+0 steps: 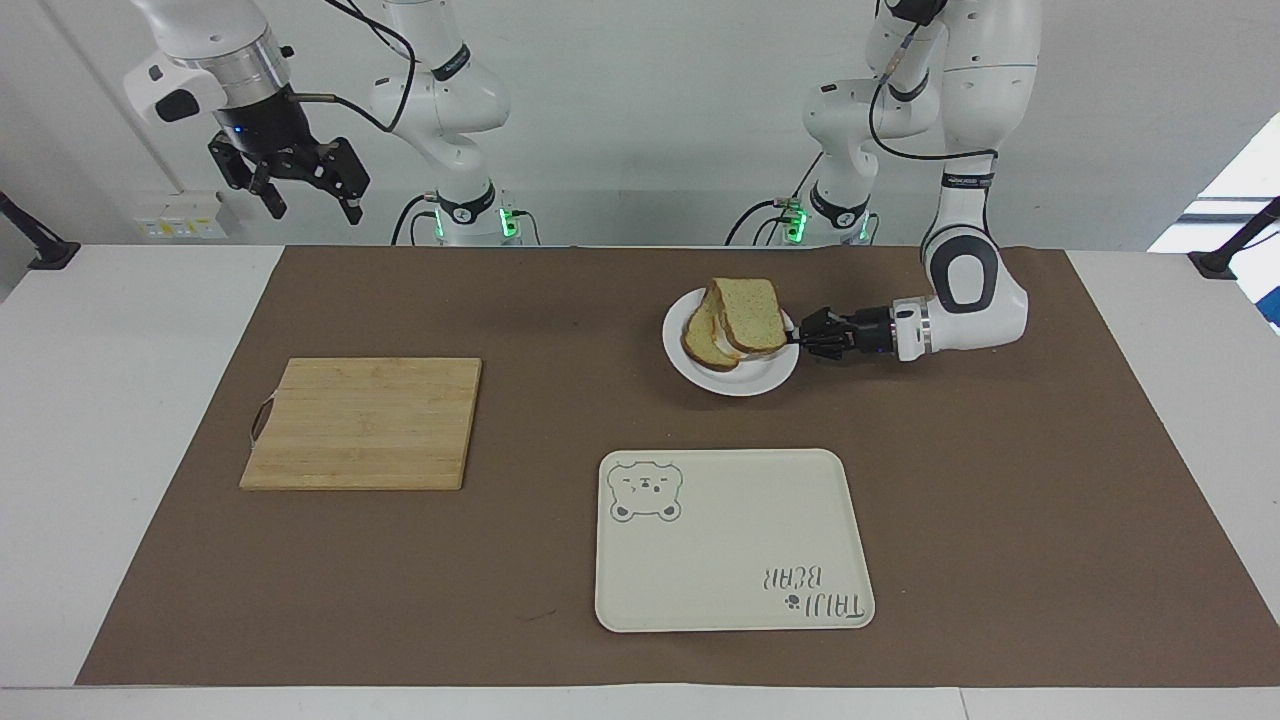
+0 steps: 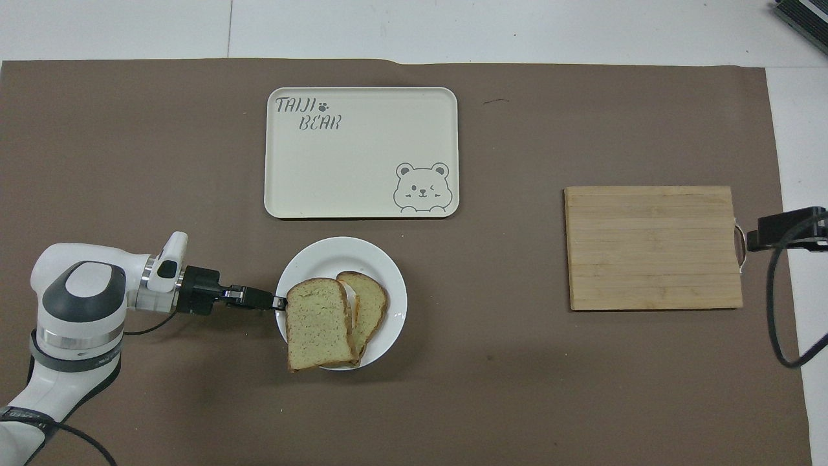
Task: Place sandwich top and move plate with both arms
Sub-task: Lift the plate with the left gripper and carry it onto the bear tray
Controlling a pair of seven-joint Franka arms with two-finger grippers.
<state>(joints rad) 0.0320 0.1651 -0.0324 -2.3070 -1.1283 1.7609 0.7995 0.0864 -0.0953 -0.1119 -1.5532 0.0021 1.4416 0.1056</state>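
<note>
Left tool point(image 1: 795, 338) pinches the plate point(image 1: 745, 378) rim; the tray point(image 1: 733, 610) lies farther from the robots.

I hold the plate at its edge toward the left arm's end of the desk point(image 1: 1000, 500). On it the top slice point(image 1: 750, 312) leans over a lower slice point(image 1: 700, 340) (nothing on the tray). The right tool point(image 1: 300, 190) waits spread, high over its own end, well apart.

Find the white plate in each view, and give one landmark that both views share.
Facing view: plate upper centre, toward the left arm's end, nearer the robots than the tray.
Overhead view: plate lower centre, below the tray.
Shared landmark: the tray's bear print.
</note>
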